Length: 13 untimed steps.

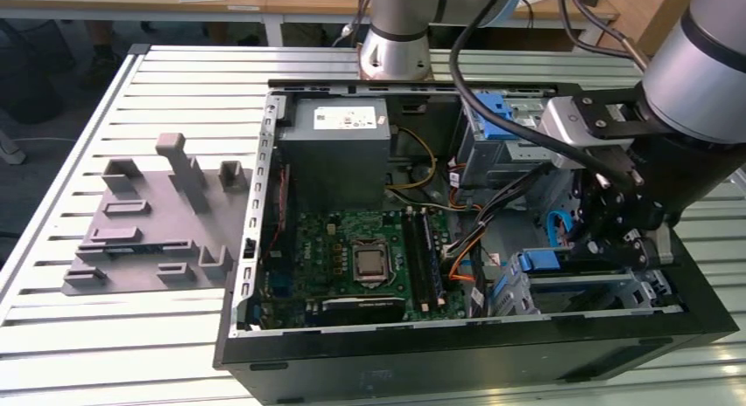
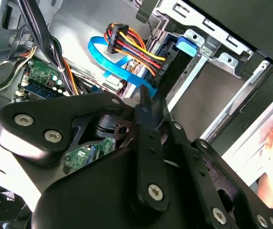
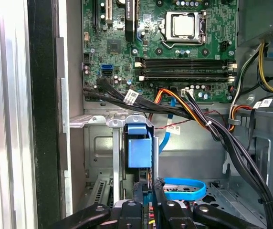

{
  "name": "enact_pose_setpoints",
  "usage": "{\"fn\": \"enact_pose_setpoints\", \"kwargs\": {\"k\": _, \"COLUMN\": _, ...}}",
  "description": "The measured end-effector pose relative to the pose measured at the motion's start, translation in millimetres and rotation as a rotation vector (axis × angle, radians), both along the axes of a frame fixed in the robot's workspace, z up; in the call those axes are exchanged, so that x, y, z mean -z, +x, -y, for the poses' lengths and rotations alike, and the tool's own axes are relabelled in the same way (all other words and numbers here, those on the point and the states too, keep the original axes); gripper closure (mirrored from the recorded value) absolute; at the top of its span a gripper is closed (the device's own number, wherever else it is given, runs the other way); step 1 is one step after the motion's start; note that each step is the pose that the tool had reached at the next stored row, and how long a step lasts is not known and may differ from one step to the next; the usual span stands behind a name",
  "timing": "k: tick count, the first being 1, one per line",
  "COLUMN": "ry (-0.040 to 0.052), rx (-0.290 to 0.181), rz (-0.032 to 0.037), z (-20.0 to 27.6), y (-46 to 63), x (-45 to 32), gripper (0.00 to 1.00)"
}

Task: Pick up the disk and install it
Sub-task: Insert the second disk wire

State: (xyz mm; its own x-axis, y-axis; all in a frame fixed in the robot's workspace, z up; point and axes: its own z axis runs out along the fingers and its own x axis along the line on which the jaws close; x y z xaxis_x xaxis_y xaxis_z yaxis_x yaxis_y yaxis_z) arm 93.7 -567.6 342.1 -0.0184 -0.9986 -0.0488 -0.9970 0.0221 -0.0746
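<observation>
A: What sits on the surface (image 1: 70,327)?
B: From the exterior view's left: a grey fixture (image 1: 152,223), then the open computer case (image 1: 466,354).
A: And the disk (image 1: 571,264)?
B: Standing edge-up in the case's drive cage on the right, with the gripper (image 1: 609,242) directly over it, its jaws slightly open.

Silver-grey arm (image 1: 711,65), black cables, black screw-studded pincer (image 2: 146,102).

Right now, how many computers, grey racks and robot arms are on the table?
Computer case: 1
Grey rack: 1
Robot arm: 1
Total: 3
</observation>
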Motion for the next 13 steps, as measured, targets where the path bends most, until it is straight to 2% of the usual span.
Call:
{"fn": "enact_pose_setpoints", "kwargs": {"k": 4, "ry": 0.0001, "rx": 0.000, "rz": -0.0001, "z": 0.0, "y": 0.0, "x": -1.4, "gripper": 0.89}}
{"fn": "enact_pose_setpoints", "kwargs": {"k": 13, "ry": -0.0001, "rx": 0.000, "rz": -0.0001, "z": 0.0, "y": 0.0, "x": -1.9, "gripper": 0.89}}
